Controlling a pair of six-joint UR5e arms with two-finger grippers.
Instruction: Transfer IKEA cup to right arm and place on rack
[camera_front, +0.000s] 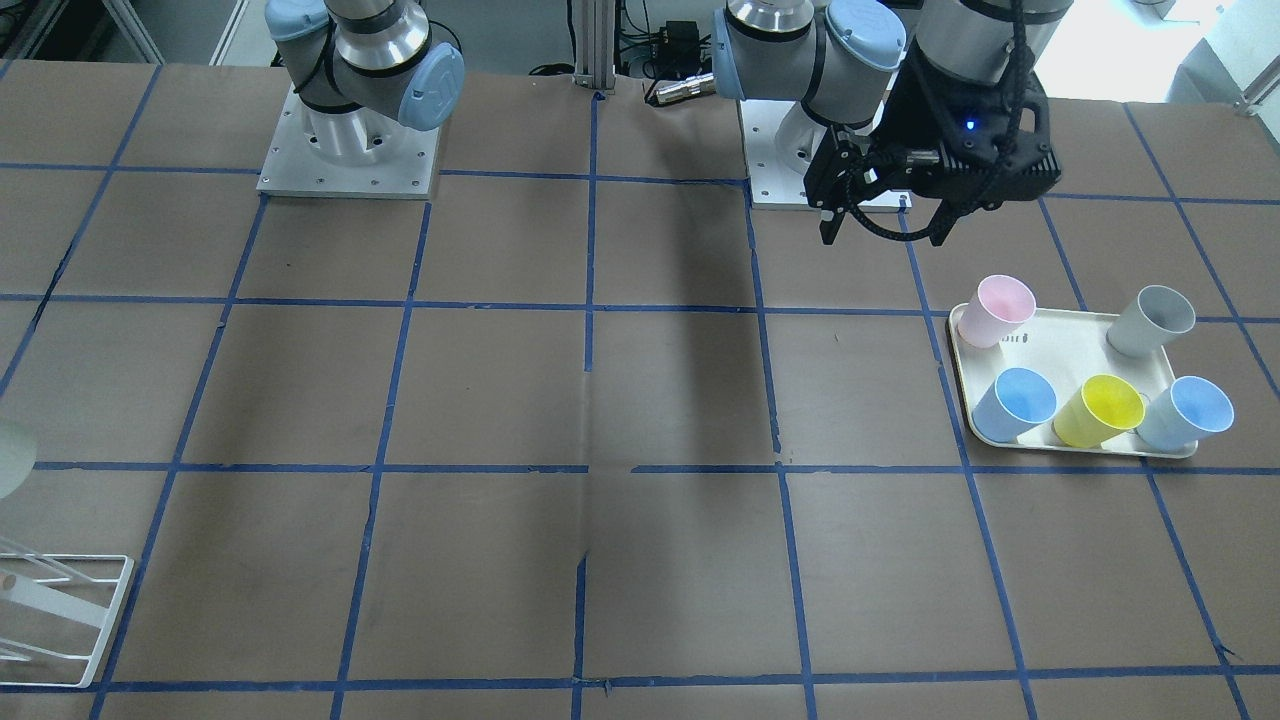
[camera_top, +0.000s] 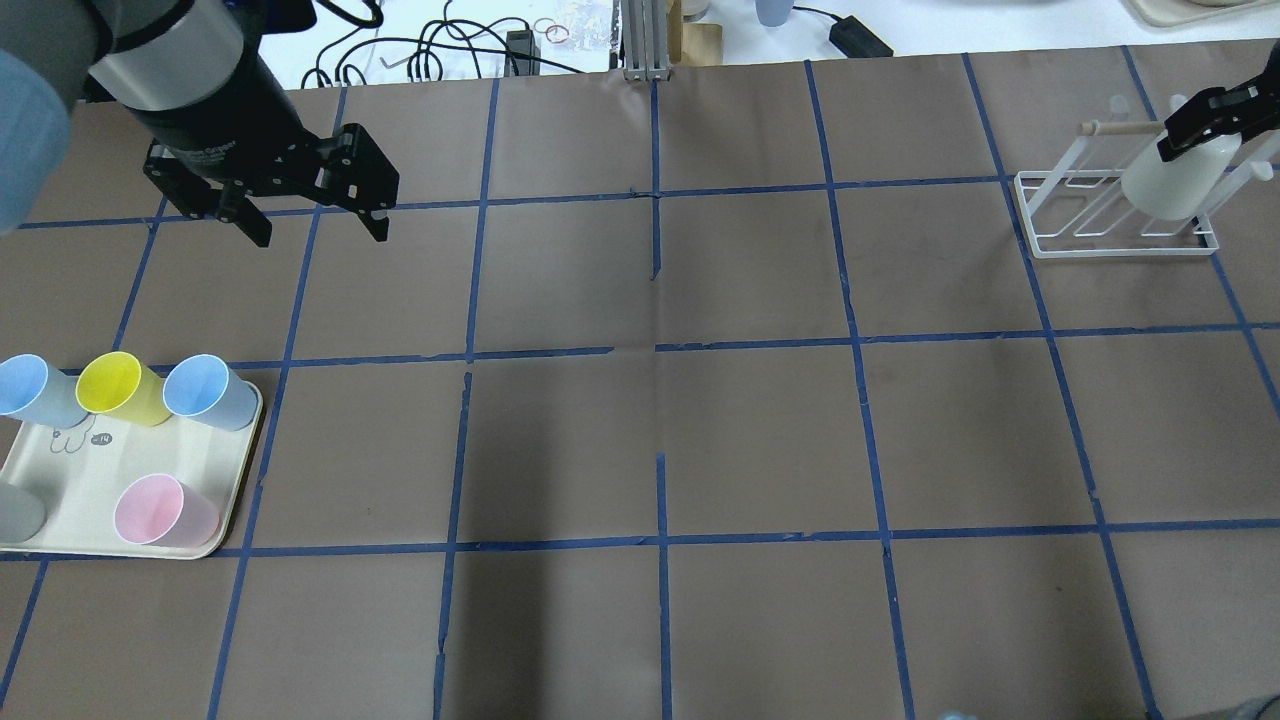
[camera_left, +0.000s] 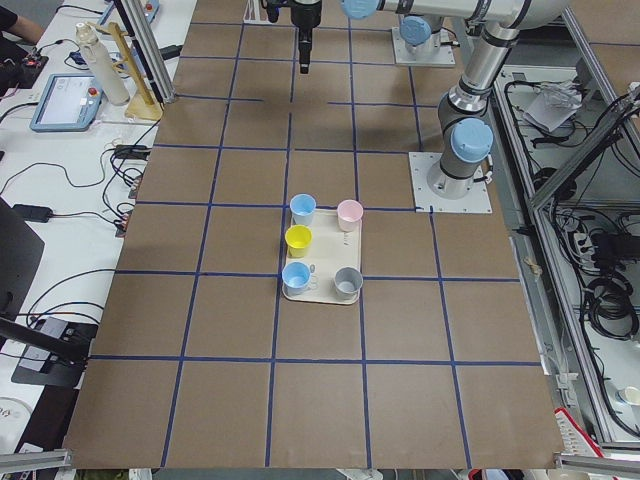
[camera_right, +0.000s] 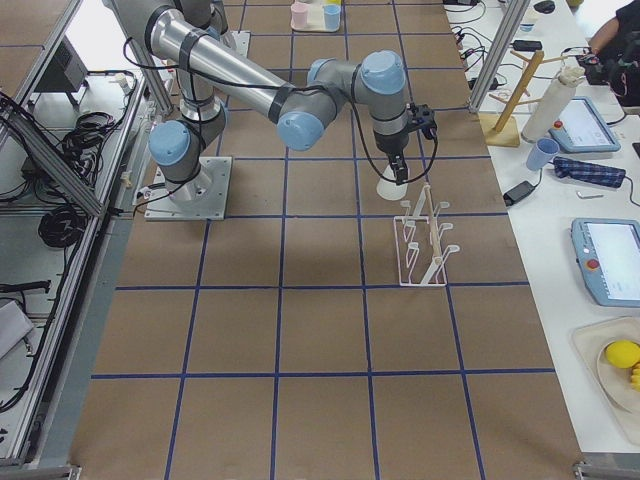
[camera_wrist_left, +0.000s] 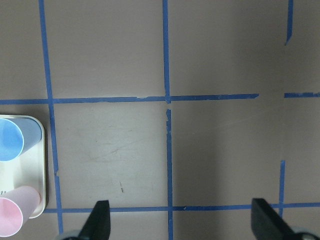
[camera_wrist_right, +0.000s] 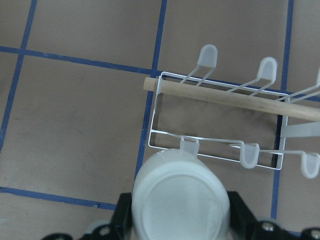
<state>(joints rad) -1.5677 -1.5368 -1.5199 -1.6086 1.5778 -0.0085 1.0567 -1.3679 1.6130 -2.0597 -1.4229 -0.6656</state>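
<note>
My right gripper (camera_top: 1212, 118) is shut on the IKEA cup (camera_top: 1168, 186), pale cream and held tilted, mouth down, over the white wire rack (camera_top: 1040, 243) at the far right. In the right wrist view the cup's bottom (camera_wrist_right: 180, 200) fills the space between the black fingers (camera_wrist_right: 123, 220), just in front of a near-row peg (camera_wrist_right: 189, 144). I cannot tell whether it touches the peg. The side view shows the cup (camera_right: 390, 185) above the rack (camera_right: 422, 247). My left gripper (camera_top: 310, 215) is open and empty, high above the table behind the tray; it also shows in the front view (camera_front: 860, 222).
A cream tray (camera_top: 70, 490) at the near left holds a bright yellow cup (camera_top: 120, 386), two blue cups (camera_top: 205, 392), a pink cup (camera_top: 160, 510) and a grey cup (camera_top: 15, 512). The rack has a wooden bar (camera_wrist_right: 225, 97) across its top. Cables and tools lie beyond the table's far edge.
</note>
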